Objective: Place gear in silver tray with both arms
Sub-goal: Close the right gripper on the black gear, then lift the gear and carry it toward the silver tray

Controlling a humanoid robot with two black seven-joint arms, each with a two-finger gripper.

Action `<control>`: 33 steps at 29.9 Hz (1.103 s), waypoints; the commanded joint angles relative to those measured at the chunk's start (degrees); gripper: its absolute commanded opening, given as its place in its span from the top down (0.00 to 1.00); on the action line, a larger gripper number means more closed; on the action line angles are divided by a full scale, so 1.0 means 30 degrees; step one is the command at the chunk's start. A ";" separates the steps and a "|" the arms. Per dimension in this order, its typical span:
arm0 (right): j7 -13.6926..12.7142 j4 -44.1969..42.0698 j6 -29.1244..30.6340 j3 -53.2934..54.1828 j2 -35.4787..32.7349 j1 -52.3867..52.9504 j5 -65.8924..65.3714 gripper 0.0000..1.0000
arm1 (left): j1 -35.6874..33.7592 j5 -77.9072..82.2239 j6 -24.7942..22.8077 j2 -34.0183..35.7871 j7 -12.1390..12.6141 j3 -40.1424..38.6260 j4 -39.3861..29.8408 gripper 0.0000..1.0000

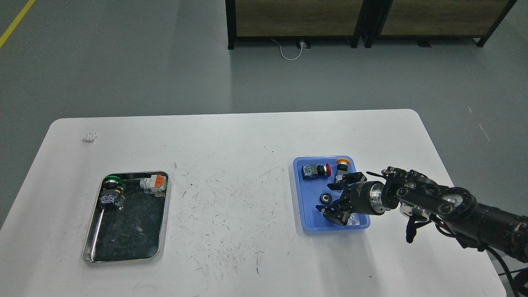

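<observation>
**Right hand over the blue tray; silver tray lying well apart on the left**

I am seeing one white desk [247, 165] carrying two trays. The silver tray [93, 247] is lying near the left edge of the desk, its dark bottom mostly bare. It is holding two parts, both at its far end: one green-capped switch [112, 190] in the far-left corner, and one white block with an orange top [154, 182] in the far-right corner.

The blue tray [303, 206] is sitting right of centre, well apart from the silver one. In it I am counting three loose parts: one red-capped switch [315, 170] and one yellow-capped switch [341, 165] along the far wall, and one small black gear [325, 199], a ring with a pale centre, lying on the tray floor towards its left wall.

Only one arm is showing. My right arm [474, 214] is reaching in from the lower right, and its right hand [335, 199] is hanging over the blue tray. The two fingers are standing apart, one above and one below, with the gear between their tips; I cannot tell whether either finger is touching it. The left hand is out of the frame.

One small white object [90, 136] is lying alone near the far-left corner of the desk.
</observation>
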 commanded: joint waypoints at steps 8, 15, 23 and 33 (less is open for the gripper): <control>-0.0005 -0.0119 0.0029 0.0055 0.0022 -0.0007 -0.0127 0.45 | 0.0029 0.0026 -0.0002 0.0117 0.0000 0.0004 0.0057 0.02; -0.0005 -0.0119 0.0175 0.0143 -0.0037 -0.0007 -0.0098 0.58 | 0.0029 0.0026 -0.0002 0.0117 -0.0175 0.0033 0.0086 0.02; -0.0005 -0.0090 0.0380 0.0202 -0.0154 -0.0007 -0.0098 0.72 | -0.0001 0.0026 -0.0002 0.0234 -0.0175 0.0033 0.0086 0.02; 0.0346 0.1052 0.1610 0.1958 -0.0916 0.0110 0.0107 0.74 | 0.0029 0.0026 -0.0002 0.0527 -0.0175 0.0062 0.0086 0.02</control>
